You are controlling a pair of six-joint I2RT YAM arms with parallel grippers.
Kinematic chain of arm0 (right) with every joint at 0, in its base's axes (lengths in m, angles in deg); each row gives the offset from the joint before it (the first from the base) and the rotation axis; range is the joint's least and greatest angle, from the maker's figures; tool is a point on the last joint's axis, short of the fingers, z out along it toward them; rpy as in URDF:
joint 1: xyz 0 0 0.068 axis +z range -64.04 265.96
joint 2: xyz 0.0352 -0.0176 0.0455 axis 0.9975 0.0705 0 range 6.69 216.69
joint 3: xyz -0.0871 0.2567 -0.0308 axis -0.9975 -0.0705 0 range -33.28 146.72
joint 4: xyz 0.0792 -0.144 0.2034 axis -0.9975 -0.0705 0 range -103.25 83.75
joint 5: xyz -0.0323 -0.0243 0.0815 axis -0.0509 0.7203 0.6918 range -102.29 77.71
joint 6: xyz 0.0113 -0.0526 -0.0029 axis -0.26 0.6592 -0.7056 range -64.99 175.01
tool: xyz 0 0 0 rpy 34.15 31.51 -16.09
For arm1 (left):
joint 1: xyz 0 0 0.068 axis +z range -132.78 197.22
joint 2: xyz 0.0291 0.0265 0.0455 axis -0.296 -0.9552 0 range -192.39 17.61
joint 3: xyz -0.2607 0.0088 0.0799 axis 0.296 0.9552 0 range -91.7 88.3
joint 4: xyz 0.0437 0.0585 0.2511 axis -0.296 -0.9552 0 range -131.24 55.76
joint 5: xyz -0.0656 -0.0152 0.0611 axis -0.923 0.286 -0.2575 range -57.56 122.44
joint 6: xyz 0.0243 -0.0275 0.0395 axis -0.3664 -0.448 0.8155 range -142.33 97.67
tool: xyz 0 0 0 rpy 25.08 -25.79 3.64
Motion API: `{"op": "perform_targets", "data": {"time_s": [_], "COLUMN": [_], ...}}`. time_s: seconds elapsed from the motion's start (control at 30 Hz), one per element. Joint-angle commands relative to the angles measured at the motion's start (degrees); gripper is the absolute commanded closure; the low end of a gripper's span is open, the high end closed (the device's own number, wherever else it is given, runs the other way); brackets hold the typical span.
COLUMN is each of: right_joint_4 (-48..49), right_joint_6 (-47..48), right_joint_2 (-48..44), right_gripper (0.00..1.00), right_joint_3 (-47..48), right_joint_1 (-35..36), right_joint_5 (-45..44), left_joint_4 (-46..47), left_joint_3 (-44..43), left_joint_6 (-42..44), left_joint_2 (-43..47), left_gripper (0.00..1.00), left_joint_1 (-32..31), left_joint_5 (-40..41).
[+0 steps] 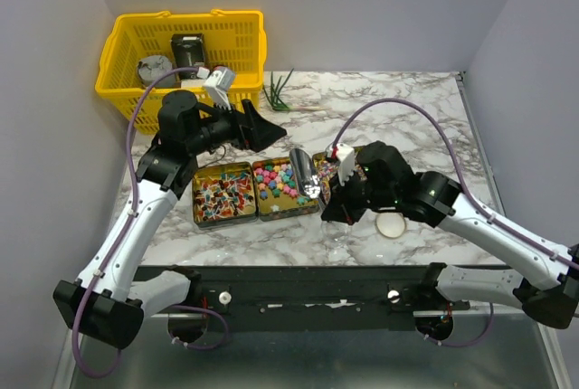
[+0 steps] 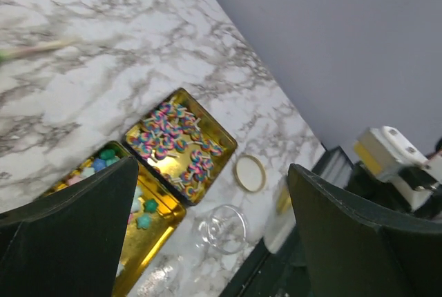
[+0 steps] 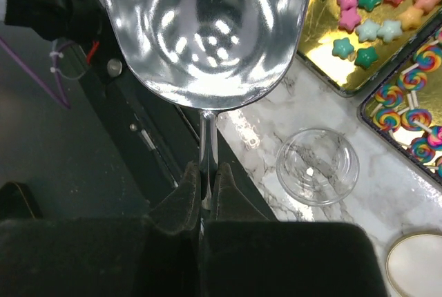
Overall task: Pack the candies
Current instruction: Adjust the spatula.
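right gripper (image 3: 205, 179) clamps tight on the thin handle of a shiny metal scoop (image 3: 204, 27), near a clear glass bowl (image 3: 318, 166). pastel star-shaped candies (image 3: 373, 7) lie in a square gold tin (image 3: 324, 69) on the white marble table (image 1: 407, 109); left gripper (image 2: 213, 169) hangs above the tins, jaws wide apart.

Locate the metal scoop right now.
The scoop is clamped by its thin handle in the right gripper; in the top view it sits mid-table, over the right edge of the middle gold tin, the one holding star candies.
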Motion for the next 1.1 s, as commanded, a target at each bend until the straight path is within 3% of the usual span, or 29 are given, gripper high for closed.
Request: {"op": "perform_targets", "data": {"time_s": [0.0,0.2,0.4,0.5,0.63,0.8,0.87,1.0,1.07], "right_joint_4": [-2.2,-3.4,-6.9,-9.5,-13.4,-17.0,-17.1,-15.4,-13.9], "right_joint_6": [0.4,1.6,4.9,7.2,9.9,11.7,11.9,9.6,7.3], "right_joint_2": [2.5,4.4,4.8,4.5,3.7,2.0,0.8,-1.4,-3.2], "right_gripper": [0.99,0.99,0.99,0.99,0.99,0.99,0.99,0.99,0.91], "right_joint_3": [2.7,5.0,7.7,8.7,9.8,10.3,9.9,8.7,7.8], "right_joint_1": [3.5,5.6,5.8,6.0,6.3,6.7,6.7,6.7,6.7], "right_joint_5": [-6.4,-7.9,-5.5,-3.9,-4.3,-8.5,-9.4,-13.7,-15.4], "left_joint_4": [7.7,6.4,-0.4,-1.1,-3.0,-10.4,-12.3,-14.5,-13.6], "left_joint_3": [4.3,7.9,8.7,8.7,7.5,4.7,4.2,2.8,2.3], "left_joint_6": [-3.3,-2.5,2.5,2.9,4.2,9.1,10.2,8.2,5.2], "left_joint_2": [2.6,1.8,-0.2,-1.4,-4.0,-7.8,-9.3,-11.1,-11.6], "left_gripper": [0.01,0.02,0.13,0.26,0.58,0.82,0.99,1.00,1.00], "left_joint_1": [-1.0,-1.9,-3.6,-4.0,-4.7,-6.9,-8.3,-9.7,-9.7], "left_joint_5": [-12.1,-19.4,-22.4,-23.4,-25.4,-27.1,-26.7,-23.3,-21.4]}}
